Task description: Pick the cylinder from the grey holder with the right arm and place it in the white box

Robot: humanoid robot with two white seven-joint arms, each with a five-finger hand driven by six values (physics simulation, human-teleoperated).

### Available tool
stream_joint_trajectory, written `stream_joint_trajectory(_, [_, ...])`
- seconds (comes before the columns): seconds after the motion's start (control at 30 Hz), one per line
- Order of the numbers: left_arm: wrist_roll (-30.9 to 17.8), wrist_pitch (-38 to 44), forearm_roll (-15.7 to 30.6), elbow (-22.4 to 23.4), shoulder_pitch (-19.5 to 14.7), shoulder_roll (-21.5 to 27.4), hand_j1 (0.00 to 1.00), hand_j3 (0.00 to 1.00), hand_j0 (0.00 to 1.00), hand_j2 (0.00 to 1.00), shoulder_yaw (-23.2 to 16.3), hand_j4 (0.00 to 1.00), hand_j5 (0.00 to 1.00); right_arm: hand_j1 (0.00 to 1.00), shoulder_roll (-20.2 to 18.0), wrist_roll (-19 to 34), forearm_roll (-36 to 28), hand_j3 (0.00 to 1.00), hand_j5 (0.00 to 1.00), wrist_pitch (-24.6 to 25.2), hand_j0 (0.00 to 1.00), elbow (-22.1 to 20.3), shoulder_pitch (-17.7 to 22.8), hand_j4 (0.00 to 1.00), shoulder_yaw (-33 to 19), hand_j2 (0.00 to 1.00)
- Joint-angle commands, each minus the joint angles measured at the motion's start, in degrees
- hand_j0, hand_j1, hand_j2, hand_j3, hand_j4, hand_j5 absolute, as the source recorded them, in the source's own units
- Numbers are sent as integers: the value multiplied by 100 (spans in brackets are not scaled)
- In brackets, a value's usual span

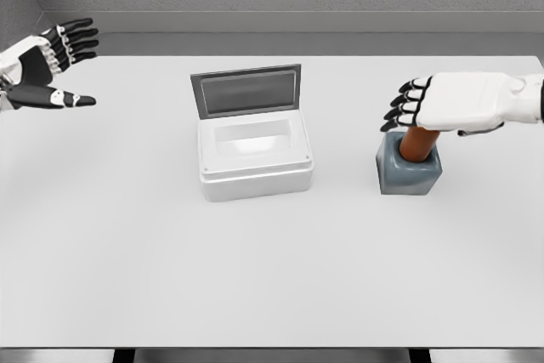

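Reaching from the right, your right hand (455, 101) hovers directly over the upright cylinder (418, 144) in the grey holder (410, 172), fingers half-curled and not yet gripping it.

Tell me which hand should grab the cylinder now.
Right. The right hand hovers directly over the brown cylinder in the grey holder; the left hand sits at the table's far left, beyond the white box.
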Motion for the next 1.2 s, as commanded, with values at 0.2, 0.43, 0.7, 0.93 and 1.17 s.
stream_joint_trajectory(0.2, [0, -6, 38, 74, -18, -179, 100, 100, 100, 100, -89, 100, 100, 94, 283, -2, 299, 94, 94, 13, 94, 229, 35, 94, 128, 94])
stream_joint_trajectory(0.43, [0, -6, 29, 91, -132, -267, 100, 100, 100, 100, -247, 100, 100, 94, 397, -2, 457, 94, 94, 13, 94, 361, 35, 94, 136, 94])
stream_joint_trajectory(0.7, [0, -15, 29, 83, -132, -275, 100, 100, 100, 100, -247, 100, 100, 79, 353, -2, 466, 79, 79, 13, 79, 265, 35, 79, 251, 79])
stream_joint_trajectory(0.93, [0, -15, 29, 83, -123, -293, 100, 100, 100, 100, -239, 100, 100, 72, 292, -2, 475, 72, 72, 13, 72, 265, 9, 72, 251, 72])
stream_joint_trajectory(1.17, [0, -15, 20, 74, -123, -293, 100, 100, 100, 100, -247, 100, 100, 58, 274, -2, 466, 58, 58, 13, 58, 256, 9, 58, 251, 58])
